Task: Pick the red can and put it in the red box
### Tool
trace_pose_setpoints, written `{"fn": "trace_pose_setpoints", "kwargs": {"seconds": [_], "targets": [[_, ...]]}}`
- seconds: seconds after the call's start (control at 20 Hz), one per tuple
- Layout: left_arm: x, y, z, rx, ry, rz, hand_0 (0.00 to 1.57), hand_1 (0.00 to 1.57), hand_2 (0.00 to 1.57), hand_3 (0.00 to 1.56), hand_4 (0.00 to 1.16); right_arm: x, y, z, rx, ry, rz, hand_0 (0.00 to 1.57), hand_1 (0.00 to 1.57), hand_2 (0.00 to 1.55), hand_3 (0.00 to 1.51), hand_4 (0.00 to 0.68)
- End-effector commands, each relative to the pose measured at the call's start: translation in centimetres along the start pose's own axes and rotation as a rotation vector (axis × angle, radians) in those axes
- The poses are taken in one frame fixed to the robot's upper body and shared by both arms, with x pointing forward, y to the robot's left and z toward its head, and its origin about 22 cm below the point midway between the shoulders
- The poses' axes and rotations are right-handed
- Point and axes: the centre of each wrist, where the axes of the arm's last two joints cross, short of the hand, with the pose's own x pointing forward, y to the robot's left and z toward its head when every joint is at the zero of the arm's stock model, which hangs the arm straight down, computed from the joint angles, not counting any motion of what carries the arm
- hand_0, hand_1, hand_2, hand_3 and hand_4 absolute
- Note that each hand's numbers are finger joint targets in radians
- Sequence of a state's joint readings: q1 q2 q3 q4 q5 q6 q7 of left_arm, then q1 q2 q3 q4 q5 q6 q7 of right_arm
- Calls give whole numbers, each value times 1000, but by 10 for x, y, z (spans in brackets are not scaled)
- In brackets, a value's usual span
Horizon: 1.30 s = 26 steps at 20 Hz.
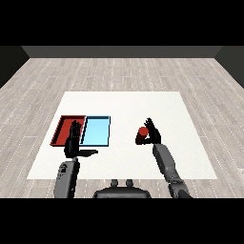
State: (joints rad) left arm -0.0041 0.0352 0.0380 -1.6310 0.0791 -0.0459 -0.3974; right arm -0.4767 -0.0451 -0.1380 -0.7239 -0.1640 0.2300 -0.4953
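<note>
White worktop (124, 102): our right hand (153, 133), fingers straight, stands just right of the upright red can (142, 135). Our left hand (75, 143) hovers open by the red tray (61, 129), well apart.

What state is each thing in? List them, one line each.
red can: upright on the table, right of both trays, in neither.
red tray: on the table, no can in it.
light blue tray: beside the red tray, no can in it.
right hand: at the can's right side, fingers straight, not curled round it.
left hand: open, fingers straight, over the red tray's near edge.
</note>
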Motion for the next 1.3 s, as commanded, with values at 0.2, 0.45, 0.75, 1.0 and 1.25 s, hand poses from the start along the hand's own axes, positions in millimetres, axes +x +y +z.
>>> {"fn": "trace_pose_setpoints", "kwargs": {"seconds": [0.2, 0.45, 0.75, 1.0, 1.25], "targets": [[0, 25, 11, 13, -5, 3, 0, 0, 0, 0, 0, -1, 7, -5, 15, 10, -4, 0, 0, 0, 0, 0], [-9, -4, -18, 12, -18, -2, 0, 0, 0, 0, 0, 1, 9, -15, 26, 18, 9, 0, 0, 0, 0, 0], [-4, -3, -1, 11, -28, -2, 0, 0, 0, 0, 0, -5, 30, -24, 23, 56, -19, 0, 0, 0, 0, 0], [4, -2, -2, 9, 6, 4, 0, 0, 0, 0, 0, -13, 40, -32, 11, 57, 53, 0, 0, 0, 0, 0], [7, -3, -1, 5, -3, -5, 0, 0, 0, 0, 0, -21, 24, -18, -138, 71, 124, 1262, 1262, 1324, 1280, 269]]}}
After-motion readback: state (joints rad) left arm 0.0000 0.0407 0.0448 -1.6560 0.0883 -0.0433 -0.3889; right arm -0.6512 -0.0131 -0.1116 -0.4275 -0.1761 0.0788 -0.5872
